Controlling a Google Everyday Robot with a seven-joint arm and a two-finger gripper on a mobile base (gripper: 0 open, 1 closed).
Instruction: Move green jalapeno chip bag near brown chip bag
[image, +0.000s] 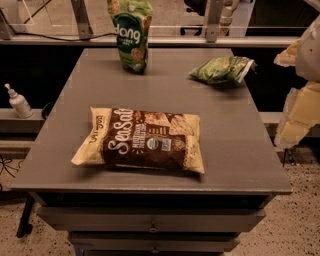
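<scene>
The task is judged not yet begun. With the far edge of the table (235, 150) taken as 12 o'clock, the green jalapeno chip bag (222, 70) is seen lying on its side near the table's 2 o'clock corner, untouched and held by nothing. The brown chip bag (145, 140) is laid flat toward 6 o'clock, close to the near edge. From the brown bag, the green one is found between 1 and 2 o'clock, well apart, with bare table between them. A taller dark-green pouch (131, 35) is stood upright at 12 o'clock and is no part of the job. The gripper (300, 112) is placed off the table at 3 o'clock, at the right border of the view, apart from every bag; it is wide open. Everything is therefore left to be done: the green bag must be reached, grasped, carried toward 7 o'clock and set down just beside the brown bag.
</scene>
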